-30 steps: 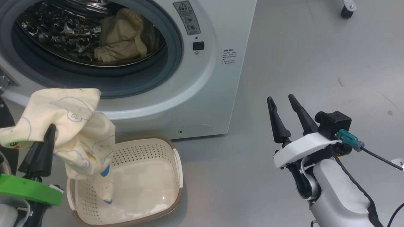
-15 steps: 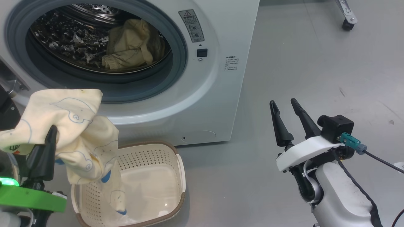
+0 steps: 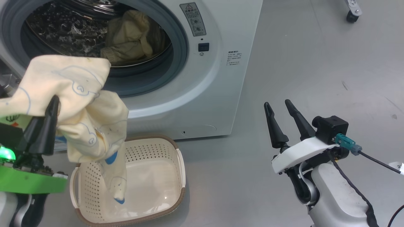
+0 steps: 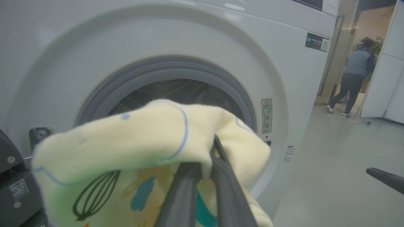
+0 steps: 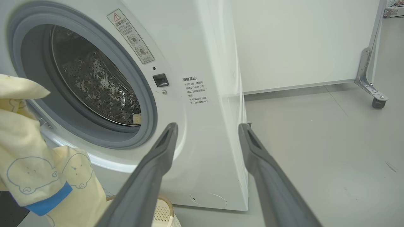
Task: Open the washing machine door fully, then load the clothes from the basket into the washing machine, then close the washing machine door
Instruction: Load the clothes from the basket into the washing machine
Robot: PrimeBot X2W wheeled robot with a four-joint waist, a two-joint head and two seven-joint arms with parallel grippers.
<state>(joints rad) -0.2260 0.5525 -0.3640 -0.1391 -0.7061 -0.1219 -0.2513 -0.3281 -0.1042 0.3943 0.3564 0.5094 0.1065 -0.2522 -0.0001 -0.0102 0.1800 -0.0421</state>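
- Left hand [image 3: 54, 102]: near left, fingers pressed together, pinching a pale yellow garment [image 3: 79, 91] with blue-outlined animal prints. The cloth was raised before the machine's mouth, its blue-cuffed end hanging over the basket.
- Basket [image 3: 178, 164]: cream, perforated, brown rim. It stood on the grey floor [image 3: 252, 176] just in front of the washing machine.
- Washing machine [image 3: 221, 88]: white, far left to centre. A second garment [image 3: 132, 37] lay inside the steel drum [image 3: 63, 28].
- Right hand [image 3: 277, 102]: near right, fingers spread, holding nothing, apart from the machine.
- Person [image 4: 355, 78]: far right, seen from behind.
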